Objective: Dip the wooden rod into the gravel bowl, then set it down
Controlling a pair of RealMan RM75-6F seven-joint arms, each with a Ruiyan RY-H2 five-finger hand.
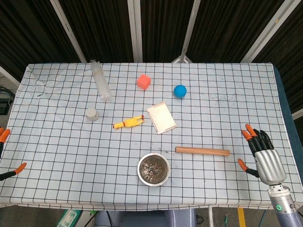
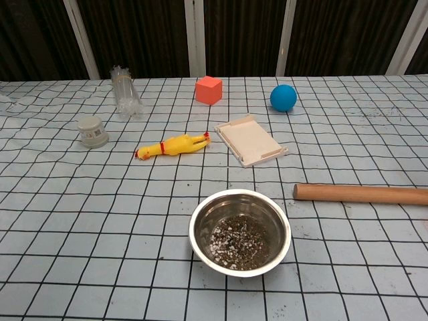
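The wooden rod [image 1: 202,151] lies flat on the checked cloth, right of the metal gravel bowl [image 1: 153,169]; in the chest view the wooden rod [image 2: 361,194] runs off the right edge and the gravel bowl [image 2: 240,231] stands near the front. My right hand [image 1: 262,153] hovers near the table's right edge with fingers spread, holding nothing, a little right of the rod's end. Of my left hand [image 1: 5,156] only orange fingertips show at the left edge, spread apart and empty. Neither hand appears in the chest view.
Behind the bowl lie a yellow rubber chicken [image 1: 128,123] and a small white tray [image 1: 161,117]. Farther back are an orange cube [image 1: 144,82], a blue ball [image 1: 180,91], a clear plastic tube [image 1: 100,80] and a small grey cup [image 1: 92,114].
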